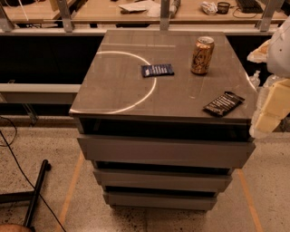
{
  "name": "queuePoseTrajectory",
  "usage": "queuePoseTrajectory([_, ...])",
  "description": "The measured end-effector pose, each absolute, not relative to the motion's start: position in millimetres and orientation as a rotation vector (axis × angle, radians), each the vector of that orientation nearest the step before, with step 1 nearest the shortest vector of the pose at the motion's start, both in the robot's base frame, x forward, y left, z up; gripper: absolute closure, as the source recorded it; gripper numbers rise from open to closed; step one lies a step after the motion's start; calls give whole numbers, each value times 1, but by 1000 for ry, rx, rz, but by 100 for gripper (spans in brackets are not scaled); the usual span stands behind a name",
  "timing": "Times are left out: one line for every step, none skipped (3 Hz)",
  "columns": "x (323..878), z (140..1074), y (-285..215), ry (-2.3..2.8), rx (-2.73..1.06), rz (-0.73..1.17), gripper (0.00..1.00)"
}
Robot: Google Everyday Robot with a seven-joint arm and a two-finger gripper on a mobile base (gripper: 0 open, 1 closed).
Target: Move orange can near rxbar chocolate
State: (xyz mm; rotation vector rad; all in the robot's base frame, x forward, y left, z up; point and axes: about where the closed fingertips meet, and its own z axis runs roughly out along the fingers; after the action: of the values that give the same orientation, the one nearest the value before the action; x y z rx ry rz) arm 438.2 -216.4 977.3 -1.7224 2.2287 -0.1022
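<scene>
The orange can (202, 55) stands upright at the back right of the grey cabinet top (118, 86). The rxbar chocolate (223, 103), a flat black wrapper with white lettering, lies near the front right edge, well in front of the can. My gripper (272, 108) shows as pale cream blocks at the right edge of the view, off the cabinet's right side, level with the black wrapper. It touches neither object and holds nothing that I can see.
A dark blue wrapper (157, 70) lies mid-top, left of the can. A bright ring of light marks the left half of the top. The cabinet has drawers (163, 152) below. A wooden bench with clutter (136, 7) runs behind. Cables and a black pole (36, 190) lie on the floor at left.
</scene>
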Motion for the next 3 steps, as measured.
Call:
queuePoseTrajectory([438, 977, -216, 2229, -1722, -102, 0])
queuePoseTrajectory([456, 989, -245, 2239, -1615, -150, 0])
queuePoseTrajectory([494, 1001, -275, 2199, -1521, -155, 0])
